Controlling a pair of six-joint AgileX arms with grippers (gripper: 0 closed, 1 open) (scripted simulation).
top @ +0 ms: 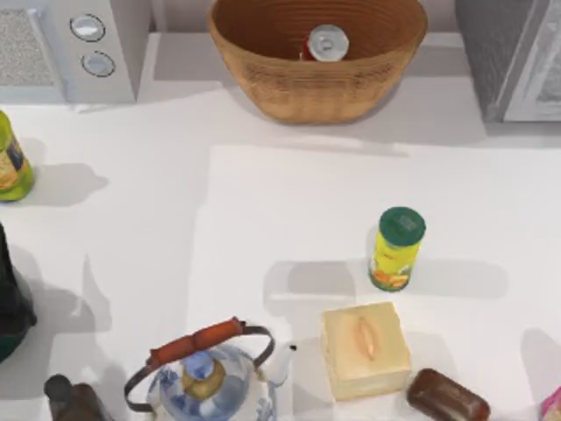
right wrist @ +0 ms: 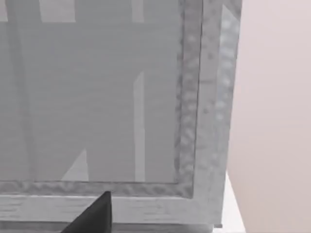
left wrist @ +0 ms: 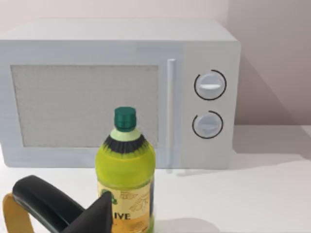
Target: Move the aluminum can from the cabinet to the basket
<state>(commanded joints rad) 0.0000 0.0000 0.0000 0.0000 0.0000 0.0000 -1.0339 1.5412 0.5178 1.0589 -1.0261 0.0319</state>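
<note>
So the aluminum can (top: pixel 327 42) sits upright inside the wicker basket (top: pixel 351 92) at the top centre of the overhead frame, silver top facing up. The cabinet (top: pixel 513 53) fills the upper right corner, just to the right of the basket. In the left wrist shot, the left gripper (left wrist: pixel 73 213) hangs near a green-yellow bottle (left wrist: pixel 125 170) in front of the white microwave (left wrist: pixel 116 92); can't tell how its fingers are set. Right gripper (right wrist: pixel 95 213) faces the cabinet's pale front panel, same deal, fingers can't be made out.
</note>
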